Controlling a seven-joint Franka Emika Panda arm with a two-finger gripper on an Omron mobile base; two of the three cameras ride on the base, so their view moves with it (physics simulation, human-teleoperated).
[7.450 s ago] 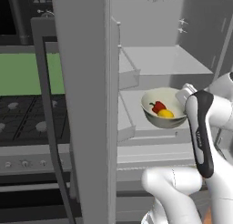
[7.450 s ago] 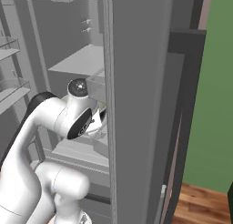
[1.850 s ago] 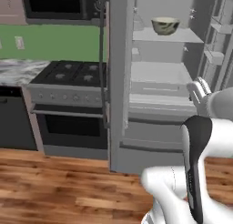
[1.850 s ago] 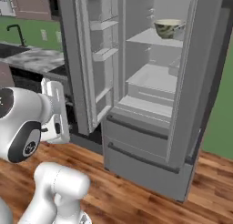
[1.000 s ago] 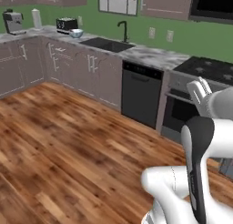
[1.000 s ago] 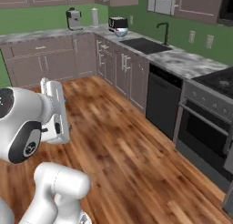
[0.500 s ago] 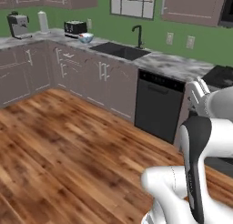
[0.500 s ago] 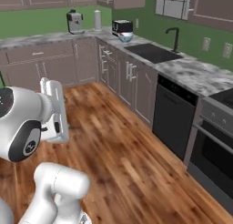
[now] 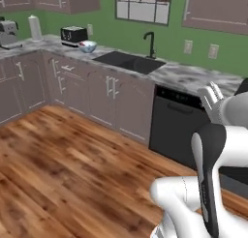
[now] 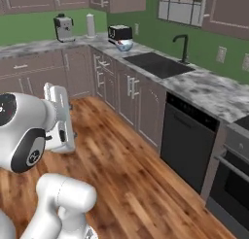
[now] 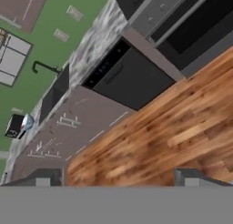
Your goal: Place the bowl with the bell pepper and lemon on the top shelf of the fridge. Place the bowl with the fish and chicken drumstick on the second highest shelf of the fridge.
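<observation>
A: Nearest, lower centre of the hand view: the white arm's two-finger claw (image 11: 118, 178), dark tips spread wide with nothing between them. Beyond lies the brown wood-plank floor (image 9: 63, 174).

B: And the second bowl?

A: Upper left of the left base view, a small pale blue-white bowl (image 9: 87, 46) sits on the grey marbled counter (image 9: 179, 75) just beside the black-and-silver toaster (image 9: 73, 35). Too small to tell its contents.

B: Handling?

A: Likely rigid, light and smooth; loose food may roll. I'd pinch 1 rim wall and keep it level.
</observation>
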